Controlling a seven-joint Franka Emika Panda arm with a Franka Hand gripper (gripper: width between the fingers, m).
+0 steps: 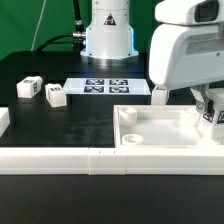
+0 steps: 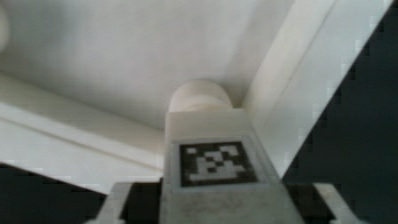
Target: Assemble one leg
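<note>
The exterior view sits low at the edge of the surface (image 1: 60,120). It faces the robot base (image 1: 108,35) at 12 o'clock, with the tray (image 1: 165,128) close by at 4 o'clock. The wrist view looks along the end effector (image 2: 214,200), very close onto the leg (image 2: 214,150). Both views share the tray's corner.

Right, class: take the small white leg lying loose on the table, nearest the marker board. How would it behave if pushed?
The loose leg looks like hard moulded plastic, so it is probably stiff. It is squat with flat faces, so it would likely slide rather than roll or tip. Being small, it is probably light.
</note>
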